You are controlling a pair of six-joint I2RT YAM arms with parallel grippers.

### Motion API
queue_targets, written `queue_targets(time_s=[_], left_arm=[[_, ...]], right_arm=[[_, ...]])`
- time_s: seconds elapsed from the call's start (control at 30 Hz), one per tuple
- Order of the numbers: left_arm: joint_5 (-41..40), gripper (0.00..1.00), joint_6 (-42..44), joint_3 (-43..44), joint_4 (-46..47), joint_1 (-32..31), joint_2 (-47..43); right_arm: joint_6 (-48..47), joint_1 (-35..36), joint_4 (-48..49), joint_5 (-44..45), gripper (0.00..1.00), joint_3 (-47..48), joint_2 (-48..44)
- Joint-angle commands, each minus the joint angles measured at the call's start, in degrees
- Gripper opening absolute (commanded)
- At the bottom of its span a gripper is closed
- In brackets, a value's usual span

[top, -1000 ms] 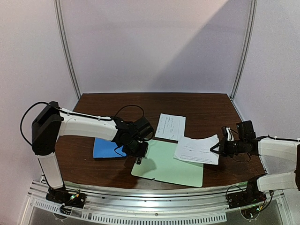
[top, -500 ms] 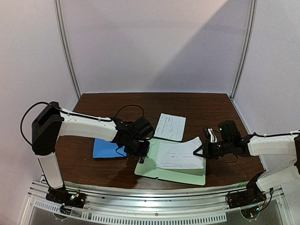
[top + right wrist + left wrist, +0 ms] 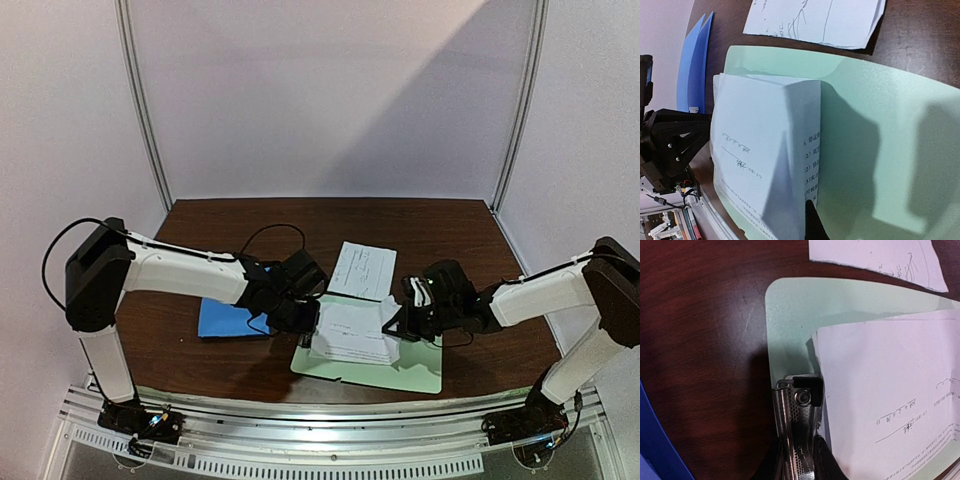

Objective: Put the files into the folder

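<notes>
A sheet, clamped by the right gripper, has been drawn to the clipboard clip pinched by the left gripper.

I take the green clipboard as my mark. Its left edge is blocked: the left gripper sits clamped on the metal clip there, and the left arm stretches over the blue folder lying just left of the board. Over its middle the right gripper pinches a sheet that bows up off the board, and the right arm stretches across its right edge, so I have no low pass there. Just beyond its far edge the second sheet lies flat. I find bare board at its near-right corner, and open table beyond its far-left corner and before its near-left corner.
</notes>
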Motion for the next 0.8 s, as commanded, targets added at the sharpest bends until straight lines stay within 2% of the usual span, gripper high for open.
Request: queue_targets(time_s=[0.0, 0.3, 0.53, 0.77], left_arm=[[6.5, 0.00, -1.3, -3.7, 0.7, 0.2, 1.6], [10.8, 0.00, -2.0, -8.1, 5.0, 2.6, -2.2], [14.5, 0.00, -2.1, -11.2, 8.7, 4.2, -4.8], [19.0, 0.00, -2.4, -14.4, 12.5, 6.1, -7.5]], right_arm=[[-0.1, 0.6, -0.2, 4.4, 0.00, -0.6, 1.1], [-2.7, 0.6, -2.5, 7.3, 0.00, -6.2, 1.6], [-11.4, 0.5, -13.1, 9.7, 0.00, -2.0, -0.7], [-14.6, 0.5, -17.0, 9.1, 0.00, 0.7, -1.8]])
